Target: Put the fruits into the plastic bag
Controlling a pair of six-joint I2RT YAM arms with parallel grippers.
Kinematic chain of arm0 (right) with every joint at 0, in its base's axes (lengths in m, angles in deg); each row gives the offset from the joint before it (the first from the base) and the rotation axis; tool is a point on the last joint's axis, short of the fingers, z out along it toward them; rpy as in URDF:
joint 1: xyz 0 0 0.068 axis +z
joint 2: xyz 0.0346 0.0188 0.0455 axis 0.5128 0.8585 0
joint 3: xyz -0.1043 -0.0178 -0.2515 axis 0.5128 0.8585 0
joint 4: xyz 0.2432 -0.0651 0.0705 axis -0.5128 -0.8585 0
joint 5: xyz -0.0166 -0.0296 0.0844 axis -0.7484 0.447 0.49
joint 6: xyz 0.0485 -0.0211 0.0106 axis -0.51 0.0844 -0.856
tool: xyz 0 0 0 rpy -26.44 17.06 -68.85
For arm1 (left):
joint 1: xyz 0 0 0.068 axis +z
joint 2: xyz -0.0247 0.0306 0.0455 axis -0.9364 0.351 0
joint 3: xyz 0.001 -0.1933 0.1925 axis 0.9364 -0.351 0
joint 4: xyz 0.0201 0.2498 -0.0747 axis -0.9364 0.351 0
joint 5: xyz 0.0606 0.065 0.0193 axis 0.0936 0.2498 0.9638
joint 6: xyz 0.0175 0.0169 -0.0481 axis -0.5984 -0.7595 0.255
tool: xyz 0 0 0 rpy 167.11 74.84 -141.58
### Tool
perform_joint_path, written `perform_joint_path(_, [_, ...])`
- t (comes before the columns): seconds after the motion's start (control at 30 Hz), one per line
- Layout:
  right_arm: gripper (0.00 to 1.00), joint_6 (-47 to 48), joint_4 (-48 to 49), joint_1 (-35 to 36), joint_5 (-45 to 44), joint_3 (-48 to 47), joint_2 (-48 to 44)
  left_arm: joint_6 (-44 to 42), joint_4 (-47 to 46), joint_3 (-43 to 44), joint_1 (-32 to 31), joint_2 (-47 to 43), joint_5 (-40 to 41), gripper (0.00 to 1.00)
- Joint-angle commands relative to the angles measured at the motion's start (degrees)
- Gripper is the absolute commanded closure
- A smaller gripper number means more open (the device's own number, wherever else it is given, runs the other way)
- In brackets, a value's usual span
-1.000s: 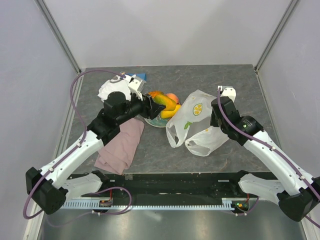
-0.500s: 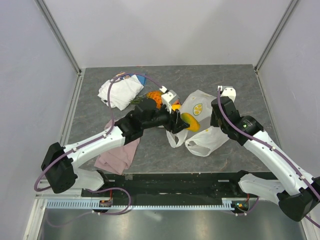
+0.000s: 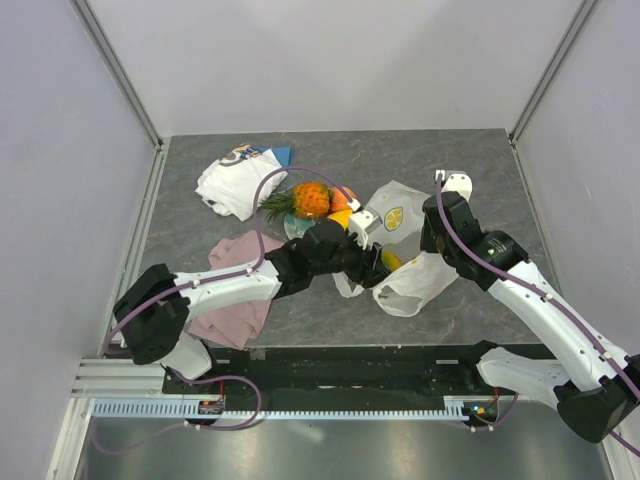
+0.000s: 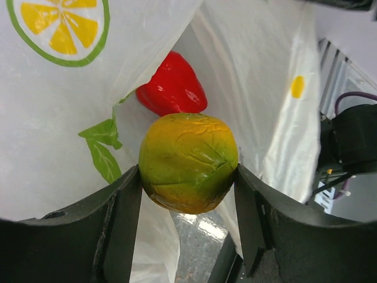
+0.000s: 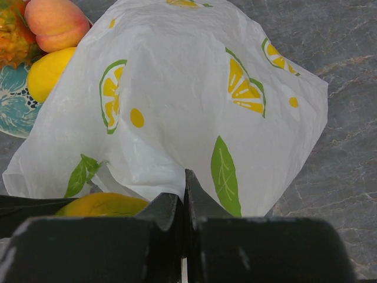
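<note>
Two of the five fruits are at or in the plastic bag [image 5: 188,88]. The red pepper piece [image 4: 172,85] lies inside it, well past the mouth. One mango [image 4: 188,162] sits right at the bag's mouth, clamped across its middle by the left fingers [image 4: 118,224], one on each side. The bag's film rises on both flanks. The fruit fills the gap between the fingers, so the grip is wide and looks secure.

Right fingers [image 5: 168,212] are pressed together at the bag's near edge, on the side away from the plate. A peak of thin film runs straight into their tips, so they appear to pinch it. Likely purpose: keep that lip raised and anchored, so the mouth gapes and the bag does not slide on the tabletop [image 3: 450,160] as the other arm pushes in.

Outside the bag, just beside its left side:
- pineapple [image 3: 308,198], peach [image 5: 56,23] and second mango [image 5: 50,71], grouped on the round plate [image 5: 12,112]
- the second mango nearly touches the bag's film

Pink cloth [image 3: 240,290] and white cloth [image 3: 235,180] lie well away from the bag, beyond the plate, and are not involved.

Judgement: the step in hand is dropping the held mango. It should go deeper than the lip before the fingers part, or it may roll back out over the slack film. Three fruits are left to fetch.
</note>
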Motion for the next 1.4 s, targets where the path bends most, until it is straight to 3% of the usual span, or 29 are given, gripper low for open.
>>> perform_joint_path(0.0, [1.00,-0.30,0.55,-0.19,0.44,-1.72,-1.08,-0.57,-4.38,3.00,-3.44,3.93,5.44,0.47])
perform_joint_path(0.17, [1.00,-0.30,0.55,-0.10,0.71,-1.81,-0.90,-3.65,-2.27,5.99,-9.16,7.19,13.88,0.47])
perform_joint_path(0.6, [1.00,-1.01,0.46,-0.19,1.50,-0.93,-1.87,-1.89,-2.88,9.59,-8.90,13.78,22.07,0.45])
perform_joint_path(0.93, [1.00,-1.45,0.72,-0.19,1.85,-0.58,-1.60,-0.93,-2.01,12.23,-8.90,19.32,20.05,0.37])
perform_joint_path(1.17, [1.00,-1.62,0.46,-0.19,1.85,-0.41,-2.22,-0.22,-1.04,12.85,-8.02,20.47,19.43,0.22])
perform_joint_path(1.37, [1.00,-1.71,0.28,-0.10,1.85,-0.23,-2.13,-0.40,-1.13,12.41,-8.02,19.67,19.08,0.17])
